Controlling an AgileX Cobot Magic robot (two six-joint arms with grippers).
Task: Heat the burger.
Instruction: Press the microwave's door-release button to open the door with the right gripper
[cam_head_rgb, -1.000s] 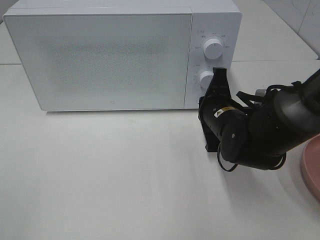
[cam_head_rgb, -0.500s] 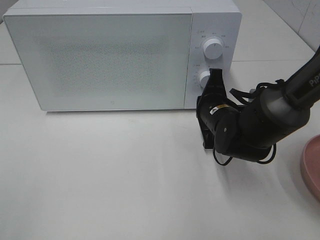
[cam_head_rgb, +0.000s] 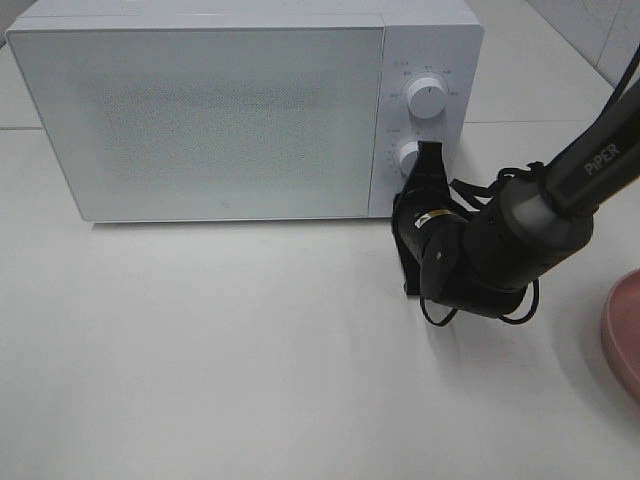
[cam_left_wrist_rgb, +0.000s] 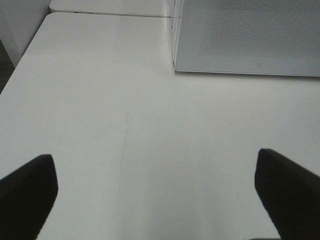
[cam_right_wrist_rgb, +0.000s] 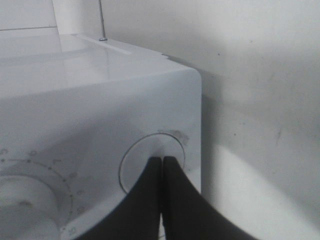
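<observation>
The burger is out of view in every frame. The white microwave (cam_head_rgb: 230, 110) stands at the back of the table with its door shut. My right gripper (cam_head_rgb: 429, 152) is shut, nothing between its fingers, and its tips rest against the control panel just beside the lower knob (cam_head_rgb: 409, 156). In the right wrist view the closed right gripper (cam_right_wrist_rgb: 161, 160) touches a round button (cam_right_wrist_rgb: 142, 162) on the panel, with a dial (cam_right_wrist_rgb: 22, 200) next to it. My left gripper (cam_left_wrist_rgb: 157, 200) hovers open over bare table, near the microwave's (cam_left_wrist_rgb: 245, 40) left front corner.
A pink plate (cam_head_rgb: 625, 335) pokes in at the right edge of the table. The upper knob (cam_head_rgb: 427, 98) sits above the lower one. White table (cam_head_rgb: 220, 350) spreads in front of the microwave.
The right arm has shifted a little left and closer to the microwave's panel, its forearm swinging upward. Its gripper stays shut. The left gripper stays open.
</observation>
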